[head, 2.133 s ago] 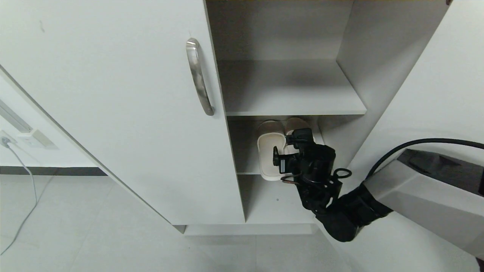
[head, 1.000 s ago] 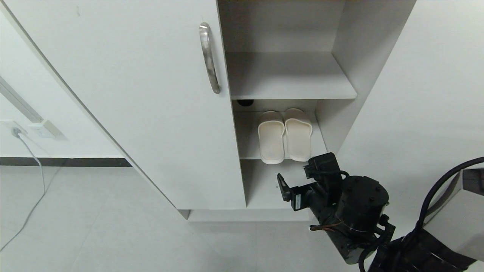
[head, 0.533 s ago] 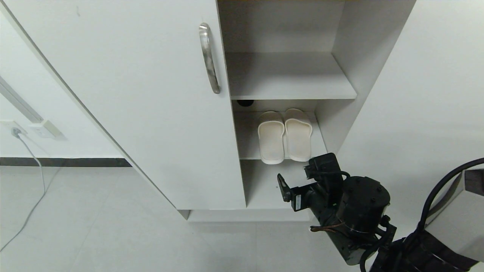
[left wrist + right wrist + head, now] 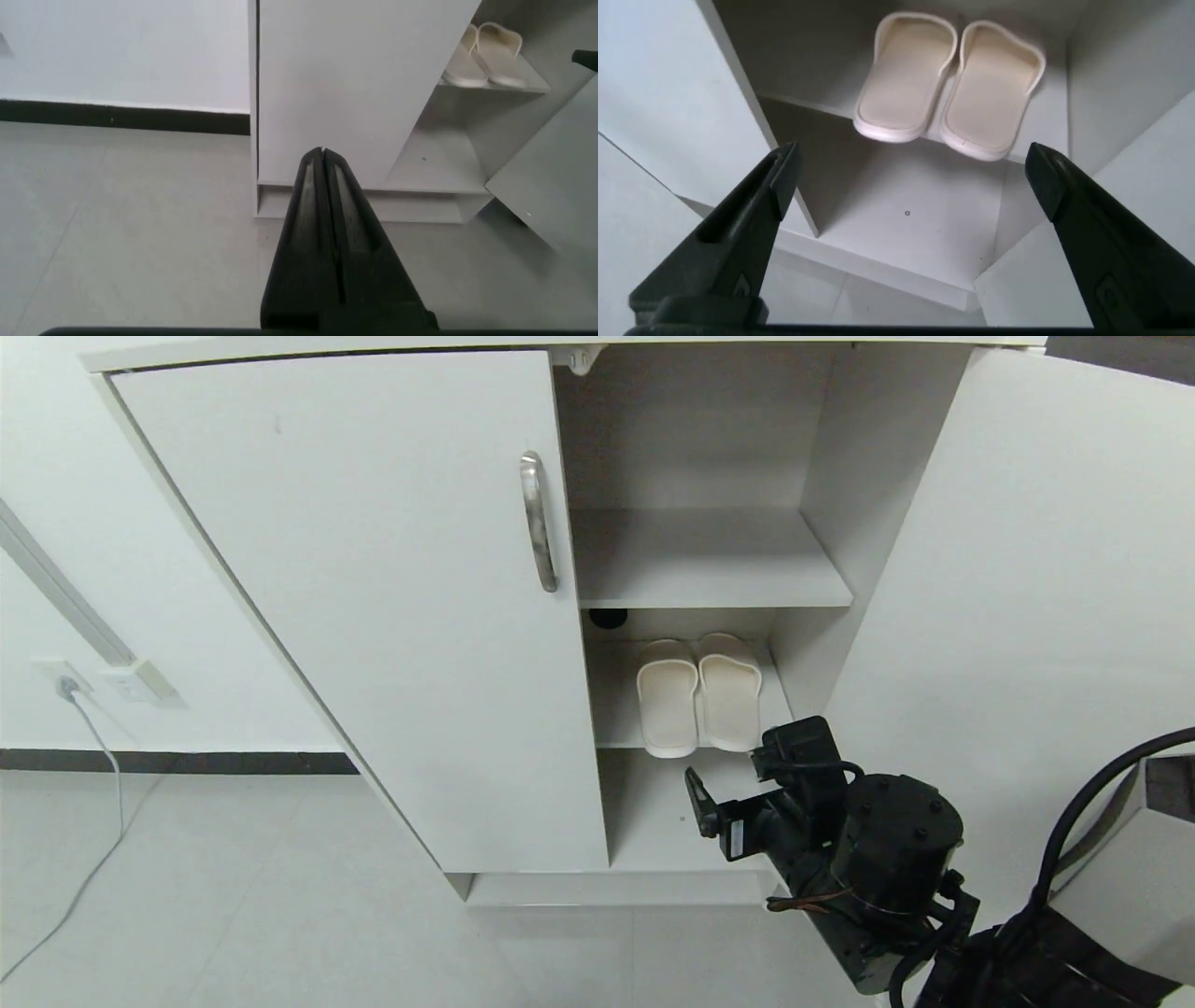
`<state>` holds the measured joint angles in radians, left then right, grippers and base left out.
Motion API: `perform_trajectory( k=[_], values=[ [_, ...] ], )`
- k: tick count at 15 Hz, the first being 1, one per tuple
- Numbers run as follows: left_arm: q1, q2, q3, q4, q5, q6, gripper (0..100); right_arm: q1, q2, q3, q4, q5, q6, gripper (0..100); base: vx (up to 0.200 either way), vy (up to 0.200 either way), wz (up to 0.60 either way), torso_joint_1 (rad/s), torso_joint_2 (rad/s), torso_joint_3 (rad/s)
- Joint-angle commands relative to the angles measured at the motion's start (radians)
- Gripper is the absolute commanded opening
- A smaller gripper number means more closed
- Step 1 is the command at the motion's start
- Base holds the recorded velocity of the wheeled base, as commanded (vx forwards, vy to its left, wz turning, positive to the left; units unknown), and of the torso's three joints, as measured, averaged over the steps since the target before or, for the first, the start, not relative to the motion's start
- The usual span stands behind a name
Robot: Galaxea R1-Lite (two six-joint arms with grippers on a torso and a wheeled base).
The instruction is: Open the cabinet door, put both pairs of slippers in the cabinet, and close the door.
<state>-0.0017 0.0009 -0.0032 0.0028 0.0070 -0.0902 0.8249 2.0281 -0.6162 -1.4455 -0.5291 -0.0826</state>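
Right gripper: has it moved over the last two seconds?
Yes. The right gripper, earlier over the cream slippers on their shelf, has pulled back, clear of them, before the cabinet's bottom compartment.

Slippers (image 4: 698, 693) on middle shelf (image 4: 616, 714), right claw (image 4: 738, 775) spread before bottom compartment (image 4: 649, 821)

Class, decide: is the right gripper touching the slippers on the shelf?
Apart. The right wrist view shows the open right gripper short of the slippers, a clear gap between them.
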Motion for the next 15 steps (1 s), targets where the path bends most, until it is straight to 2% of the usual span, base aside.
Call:
perform_trajectory(
  k=[1,5,8,15],
  values=[
    [0.000,0.001,0.000,0.000,0.001,0.000,0,0.000,0.001,0.001,-0.001,0.000,0.000,100,0.000,0.000,0.00,-0.002,0.00,0.203],
    [-0.001,0.001,0.000,0.000,0.001,0.000,0,0.000,0.003,0.003,-0.001,0.000,0.000,100,0.000,0.000,0.00,0.007,0.00,0.206],
    [0.000,0.001,0.000,0.000,-0.002,0.037,0,0.002,0.006,0.024,0.002,0.001,-0.002,100,0.000,0.000,0.00,0.002,0.00,0.111],
    [0.000,0.001,0.000,0.000,-0.002,0.023,0,0.000,0.035,0.029,-0.013,0.009,-0.002,100,0.000,0.000,0.00,0.000,0.00,0.000]
  ],
)
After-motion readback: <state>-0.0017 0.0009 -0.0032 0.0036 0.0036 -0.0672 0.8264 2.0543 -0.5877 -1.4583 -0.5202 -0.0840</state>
